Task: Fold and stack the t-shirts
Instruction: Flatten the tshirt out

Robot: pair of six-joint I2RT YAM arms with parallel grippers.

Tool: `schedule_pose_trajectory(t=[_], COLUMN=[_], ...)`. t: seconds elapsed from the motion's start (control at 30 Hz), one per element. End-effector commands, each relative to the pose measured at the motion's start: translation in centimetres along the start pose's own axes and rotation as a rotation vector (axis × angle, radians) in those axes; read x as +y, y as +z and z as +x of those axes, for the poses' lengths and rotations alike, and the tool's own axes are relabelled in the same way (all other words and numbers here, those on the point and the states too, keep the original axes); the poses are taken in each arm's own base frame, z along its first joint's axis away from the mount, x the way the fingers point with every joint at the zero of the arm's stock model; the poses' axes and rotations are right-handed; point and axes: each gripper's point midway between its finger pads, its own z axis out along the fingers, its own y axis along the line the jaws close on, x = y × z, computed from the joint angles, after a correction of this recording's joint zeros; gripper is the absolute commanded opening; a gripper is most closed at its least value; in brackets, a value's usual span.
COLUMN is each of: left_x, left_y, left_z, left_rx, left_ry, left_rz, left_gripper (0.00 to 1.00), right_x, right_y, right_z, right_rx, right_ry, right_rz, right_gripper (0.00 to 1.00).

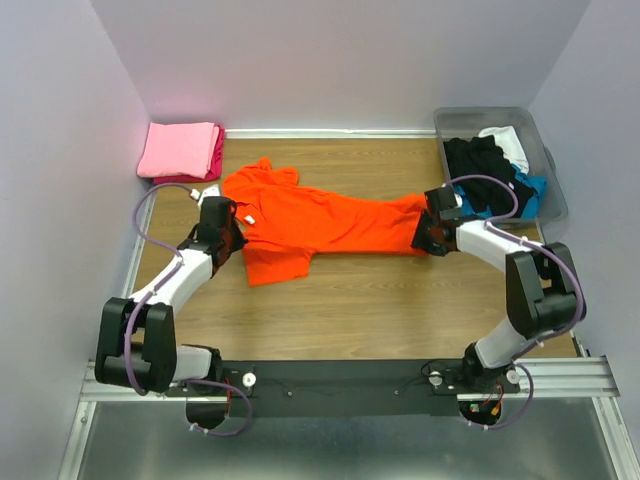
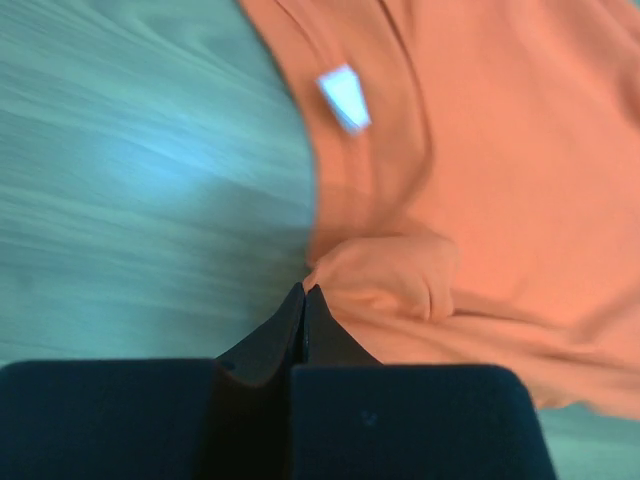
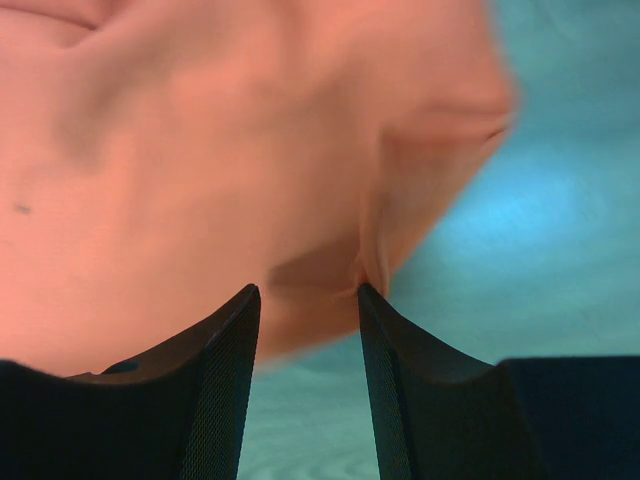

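Observation:
A bright orange t-shirt [image 1: 320, 222] lies stretched across the wooden table, collar to the left. My left gripper [image 1: 225, 235] sits at its left edge. In the left wrist view the left gripper [image 2: 304, 290] is shut, and its tips pinch a small bunched fold of the orange t-shirt [image 2: 480, 150] below a white label [image 2: 343, 97]. My right gripper [image 1: 435, 228] is at the shirt's right end. In the right wrist view the right gripper [image 3: 307, 290] stands open, the orange t-shirt [image 3: 200, 150] hanging just past its tips, one fold touching the right fingertip [image 3: 368, 295].
A folded pink shirt [image 1: 180, 148] lies on a magenta one [image 1: 216, 160] in the back left corner. A translucent grey bin [image 1: 497, 113] at the back right holds a black shirt [image 1: 480, 165], a white shirt [image 1: 508, 145] and a blue shirt [image 1: 535, 187]. Walls close in on the left, back and right.

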Motion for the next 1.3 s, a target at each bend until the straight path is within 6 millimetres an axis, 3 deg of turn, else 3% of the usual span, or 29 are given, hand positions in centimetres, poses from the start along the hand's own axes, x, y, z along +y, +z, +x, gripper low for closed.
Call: schedule_pose_trajectory(t=[0.0,0.27,0.37,0.4,0.47,0.57,0.77,0.97,1.07,1.13,1.17,1.2,1.27], left_x=[3.2,6.8,6.0,5.7,5.0,4.8,5.6,6.0,5.8,6.1,5.2,5.1,4.8], left_y=[0.9,1.9,1.9,1.6,0.7,-1.2,-4.4,-4.3,-4.3,-4.2,-4.1,-4.1,-4.0], left_z=[-2.7,-2.5,-2.5,-2.8,-3.6,-4.8,-4.9,-2.6,-2.5,-2.6,-2.1,-2.0,-1.8], left_rx=[-0.058,-0.035,-0.035,-0.045,-0.074,-0.137,-0.224,-0.182,-0.179,-0.182,-0.17,-0.165,-0.158], left_ry=[-0.006,-0.046,-0.038,-0.04,-0.039,-0.048,-0.087,-0.05,-0.04,-0.036,-0.014,-0.009,0.002], left_rz=[-0.071,-0.12,-0.076,-0.06,-0.026,-0.026,-0.044,-0.031,-0.03,-0.044,-0.024,-0.022,-0.017], left_gripper=[0.0,0.0,0.22,0.41,0.62,0.73,0.76,0.76,0.73,0.7,0.68,0.68,0.67], right_x=[-2.8,-5.8,-5.3,-5.0,-4.5,-3.7,-2.9,-2.1,-1.8,-1.5,-1.5,-1.7,-1.7], right_y=[-1.4,-3.7,-4.3,-4.4,-4.4,-4.4,-3.6,-2.0,-2.4,-3.0,-3.5,-3.6,-3.9], right_z=[0.6,3.8,3.9,3.7,3.4,3.1,3.5,4.3,3.2,1.5,0.1,-0.3,-1.5], right_rx=[-0.05,-0.073,-0.076,-0.079,-0.071,-0.059,-0.03,0.028,0.001,-0.049,-0.089,-0.096,-0.115], right_ry=[0.096,0.251,0.272,0.267,0.267,0.28,0.315,0.326,0.323,0.313,0.307,0.306,0.305], right_rz=[0.073,0.1,0.057,0.046,0.028,-0.003,-0.027,-0.046,-0.056,-0.063,-0.059,-0.049,-0.038], right_gripper=[0.51,0.51,0.51,0.51,0.51,0.5,0.5,0.47,0.38,0.25,0.19,0.07,0.01])
